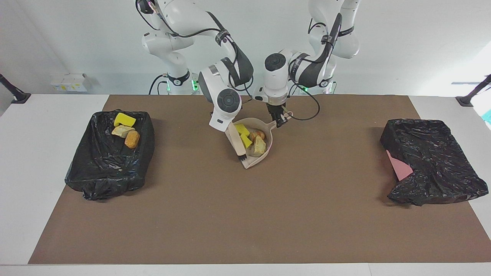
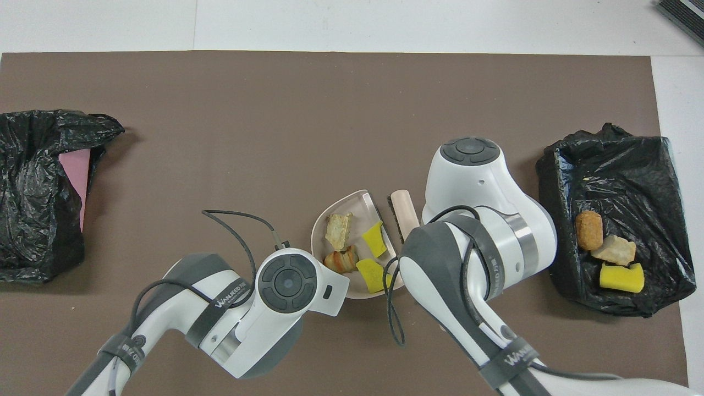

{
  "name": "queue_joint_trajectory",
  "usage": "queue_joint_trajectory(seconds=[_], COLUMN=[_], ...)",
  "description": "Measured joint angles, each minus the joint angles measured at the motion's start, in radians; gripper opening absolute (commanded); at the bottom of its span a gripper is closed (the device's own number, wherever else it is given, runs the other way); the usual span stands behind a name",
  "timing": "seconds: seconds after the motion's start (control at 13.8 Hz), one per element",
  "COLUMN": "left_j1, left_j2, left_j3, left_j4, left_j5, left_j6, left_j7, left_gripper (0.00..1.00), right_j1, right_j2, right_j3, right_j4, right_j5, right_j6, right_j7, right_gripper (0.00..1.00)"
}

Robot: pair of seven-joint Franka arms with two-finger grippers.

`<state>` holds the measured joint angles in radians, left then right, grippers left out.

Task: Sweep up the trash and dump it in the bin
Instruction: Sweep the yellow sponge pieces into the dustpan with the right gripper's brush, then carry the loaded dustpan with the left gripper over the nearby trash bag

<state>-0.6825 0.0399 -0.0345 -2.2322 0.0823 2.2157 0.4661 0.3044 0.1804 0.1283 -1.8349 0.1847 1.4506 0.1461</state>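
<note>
Trash first: four scraps sit in the dustpan (image 1: 264, 128) near the middle of the table's robot-side edge, two bright yellow spongy chunks (image 1: 242, 129) (image 1: 246, 140) on the right arm's side of the pan, and two tan-to-orange bread-like lumps (image 1: 260, 146) (image 1: 257, 135) beside them, one pale and crusty, the other rounder and darker orange. From overhead the yellow pair (image 2: 375, 238) (image 2: 372, 275) lies along the pan's straight open edge, the bread lumps (image 2: 339, 230) (image 2: 340, 260) deeper inside against the curved wall. Three more scraps rest in the black-lined bin (image 1: 111, 174) at the right arm's end of the table: a yellow block (image 1: 124, 119), a pale crust (image 1: 121, 130) and an orange-brown lump (image 1: 132, 139), clustered in the bin's robot-side corner. Left gripper (image 1: 279, 118) is clamped on the dustpan's handle, fingers pinched tight at the pan's robot-side end. Right gripper (image 1: 230, 128) is closed around the brush (image 1: 238, 143), its beige handle slanting down across the pan's open edge, the dark bristles (image 1: 242, 157) raised above the mouth just beside the yellow chunks. A second black bag (image 1: 433, 161) with a pink patch (image 1: 399, 168) showing slumps at the left arm's end of the mat (image 1: 245, 222).
</note>
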Motion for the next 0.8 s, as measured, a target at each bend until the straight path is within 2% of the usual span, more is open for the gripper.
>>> queue_joint_trajectory(seconds=[0.36, 0.58, 0.8], left_j1=[0.059, 0.156, 0.259], left_j2=[-0.011, -0.041, -0.071], left_j3=[0.004, 0.009, 0.015], left_j4=[-0.012, -0.002, 0.063], left_j5=[-0.004, -0.004, -0.004], left_j6=[0.032, 0.007, -0.064], left_j7=[0.102, 0.26, 0.422], left_gripper=[0.0, 0.0, 0.0], right_j1=[0.005, 0.015, 0.023], right_j2=[-0.017, -0.024, -0.051], right_j3=[0.002, 0.003, 0.007], right_j4=[-0.005, -0.029, -0.077], right_j5=[0.0, 0.0, 0.012], right_j6=[-0.015, -0.019, -0.012], right_j7=[0.073, 0.165, 0.198], right_gripper=[0.0, 0.0, 0.0])
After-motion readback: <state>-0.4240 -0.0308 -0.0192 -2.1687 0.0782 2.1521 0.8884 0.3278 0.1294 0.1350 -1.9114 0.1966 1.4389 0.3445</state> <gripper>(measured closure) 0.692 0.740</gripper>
